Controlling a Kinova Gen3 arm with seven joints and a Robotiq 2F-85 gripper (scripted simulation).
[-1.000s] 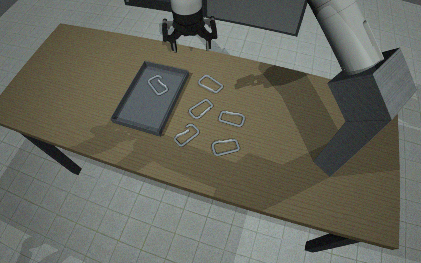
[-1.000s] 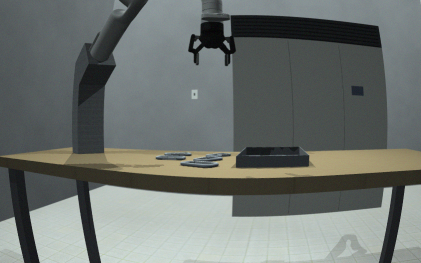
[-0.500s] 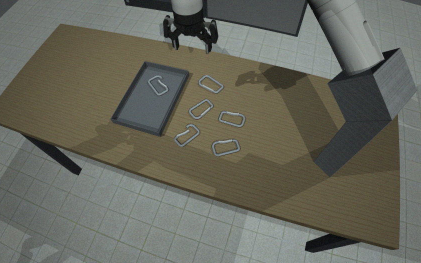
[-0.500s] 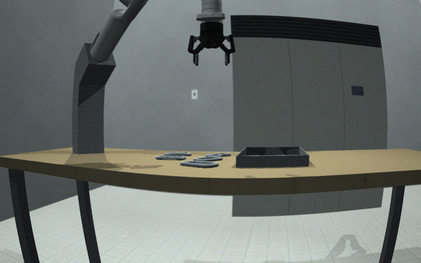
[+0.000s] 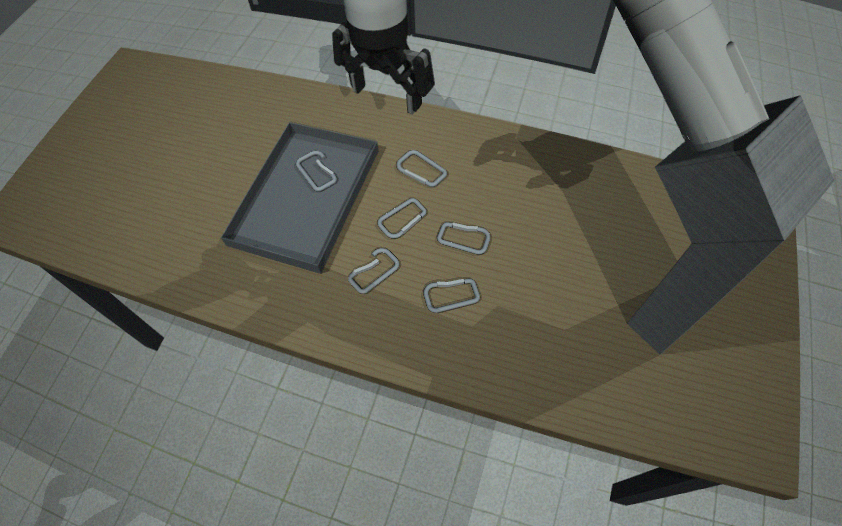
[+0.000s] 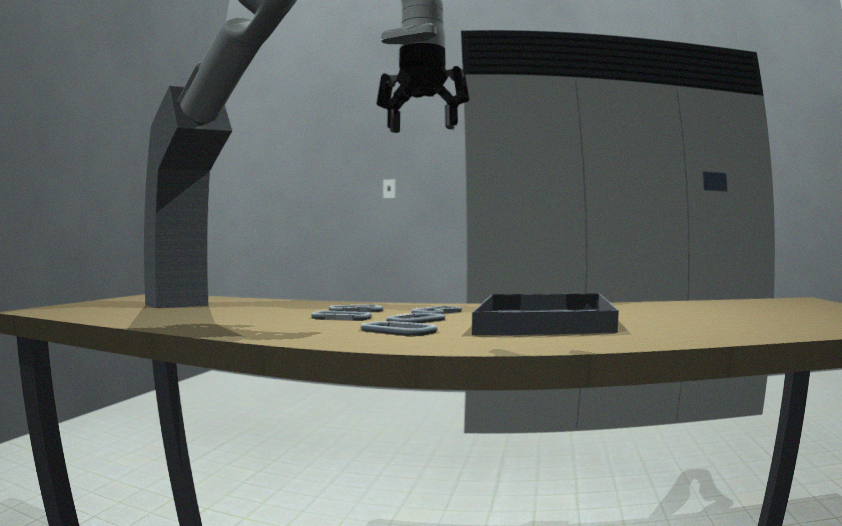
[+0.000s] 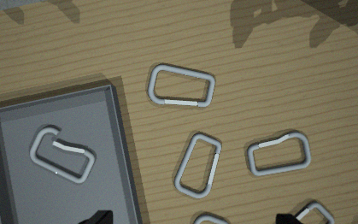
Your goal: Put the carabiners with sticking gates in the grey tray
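Observation:
My gripper [image 5: 384, 98] [image 6: 422, 124] [image 7: 194, 218] is open and empty, high above the table's back part. The grey tray [image 5: 280, 218] [image 6: 545, 322] [image 7: 66, 194] holds one carabiner [image 5: 305, 175] [image 7: 67, 147] with its gate standing open inward. Another carabiner [image 5: 365, 266] [image 7: 208, 215] with its gate open lies on the table near the tray's front right corner. The back carabiner [image 5: 429, 162] [image 7: 187, 72], the middle carabiner [image 5: 396, 210] [image 7: 213, 168], the right carabiner [image 5: 463, 226] [image 7: 274, 142] and the front right carabiner [image 5: 452, 283] [image 7: 303, 214] lie flat, gates looking closed.
The wooden table [image 5: 117, 143] [image 6: 705, 320] carries the arm's grey pedestal [image 5: 718, 196] [image 6: 181, 241] at its right end in the top view. A tall grey cabinet [image 6: 522, 196] stands beyond the table. The tray has low raised walls. Arm shadows fall across the table.

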